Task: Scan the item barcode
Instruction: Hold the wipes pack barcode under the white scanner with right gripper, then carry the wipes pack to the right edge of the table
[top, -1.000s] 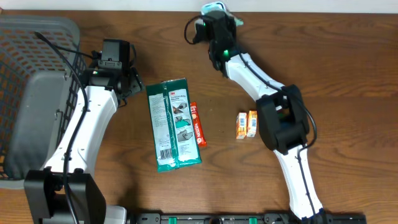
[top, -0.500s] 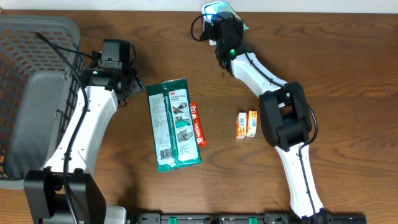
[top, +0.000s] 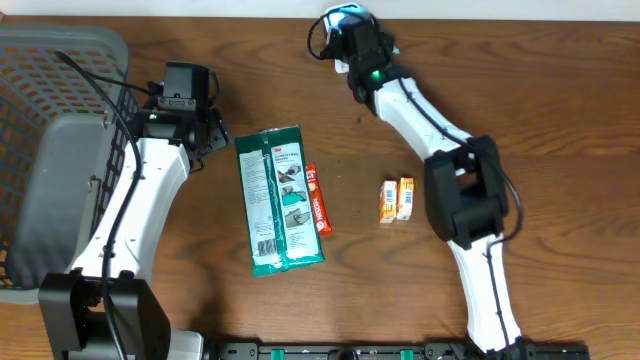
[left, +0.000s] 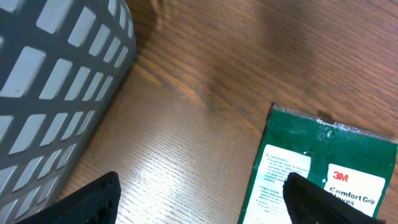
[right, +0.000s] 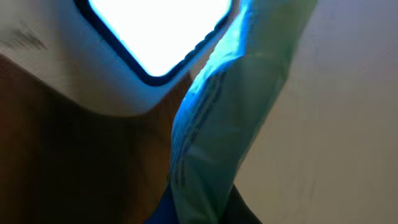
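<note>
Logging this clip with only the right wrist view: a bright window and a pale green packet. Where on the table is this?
Observer: The right claw holds that pale green packet at the table's far edge, apart from the other goods.
Operator: And the left arm?
Observer: The left claw hangs open over bare wood beside a green 3M pack, touching nothing.
Operator: What else is out?
Observer: An orange bar along that pack's right edge, two small boxes near the right arm, a grey basket at left.

White-shelled left arm (top: 130, 215) and right arm (top: 415, 105), black joints, looping black cables, one green light (top: 372, 72)
</note>
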